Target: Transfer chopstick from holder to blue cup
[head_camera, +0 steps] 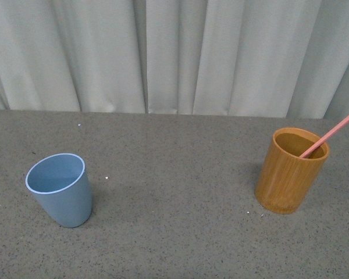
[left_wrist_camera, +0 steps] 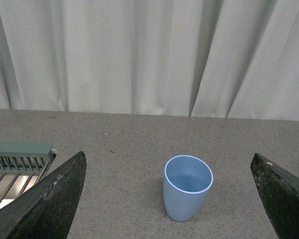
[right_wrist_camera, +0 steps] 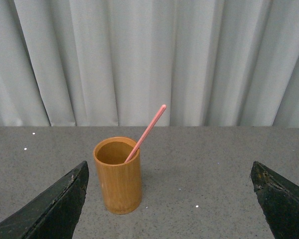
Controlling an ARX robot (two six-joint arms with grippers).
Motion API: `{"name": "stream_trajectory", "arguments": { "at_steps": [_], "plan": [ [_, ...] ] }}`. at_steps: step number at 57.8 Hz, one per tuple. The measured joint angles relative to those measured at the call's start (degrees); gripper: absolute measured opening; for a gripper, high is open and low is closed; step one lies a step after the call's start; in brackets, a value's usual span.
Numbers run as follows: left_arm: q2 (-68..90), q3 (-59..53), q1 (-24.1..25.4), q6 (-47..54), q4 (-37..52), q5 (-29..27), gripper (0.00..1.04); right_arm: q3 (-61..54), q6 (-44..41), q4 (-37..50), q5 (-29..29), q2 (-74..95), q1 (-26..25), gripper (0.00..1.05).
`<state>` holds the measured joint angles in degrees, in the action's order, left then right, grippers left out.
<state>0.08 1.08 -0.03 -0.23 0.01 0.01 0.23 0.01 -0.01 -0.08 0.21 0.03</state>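
The grey speckled tabletop carried the holder on the right and the blue cup well apart on the left, both standing. The chopstick stood in the holder, leaning on its rim and slanting out to the right, while the blue cup was empty. The left gripper and right gripper each had their jaws spread wide, gripping nothing.

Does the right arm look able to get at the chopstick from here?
Probably yes. The chopstick leans in the holder with its upper half sticking out free, nothing near it. The right gripper is open wide and faces it, with only bare table between.
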Motion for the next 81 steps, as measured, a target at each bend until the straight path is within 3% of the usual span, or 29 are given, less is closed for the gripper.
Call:
{"name": "stream_trajectory", "arguments": {
  "at_steps": [81],
  "plan": [
    [0.0, 0.0, 0.0, 0.0, 0.0, 0.0, 0.98, 0.0, 0.0, 0.0, 0.0, 0.0, 0.0, 0.95]
  ]
}}
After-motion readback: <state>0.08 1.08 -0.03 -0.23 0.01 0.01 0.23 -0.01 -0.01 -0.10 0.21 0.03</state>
